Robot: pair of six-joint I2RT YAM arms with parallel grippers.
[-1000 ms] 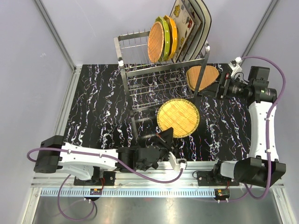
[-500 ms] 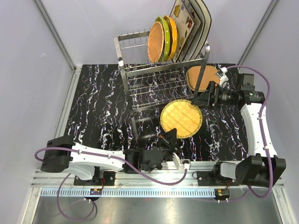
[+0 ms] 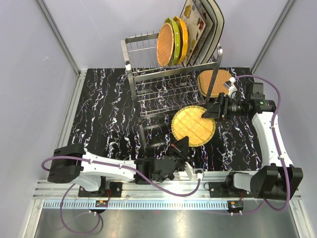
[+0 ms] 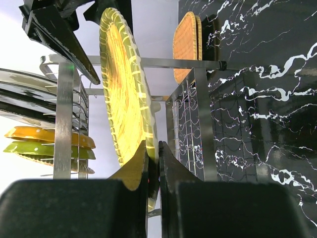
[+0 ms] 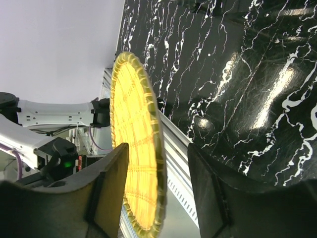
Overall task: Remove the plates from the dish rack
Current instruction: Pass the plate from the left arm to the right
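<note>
Over the table (image 3: 104, 114), left jaws clamp yellow plate (image 3: 193, 125) — right jaws, half-open, straddle it.

here's the count: one dish rack (image 3: 171, 82), one yellow woven plate (image 3: 193, 125), at least two tan woven plates (image 3: 166, 44), one green plate (image 3: 175, 30), one orange plate (image 3: 184, 35), two square cream plates (image 3: 194, 22).

Shiny bare steel wire throughout the dish rack (image 3: 163, 91). Woven, straw-like texture with a light sheen on the yellow plate (image 3: 193, 125). Smooth glazed green and orange plates (image 3: 179, 37) at twelve o'clock. Glossy black, white-veined marble-look surface (image 3: 104, 114).
</note>
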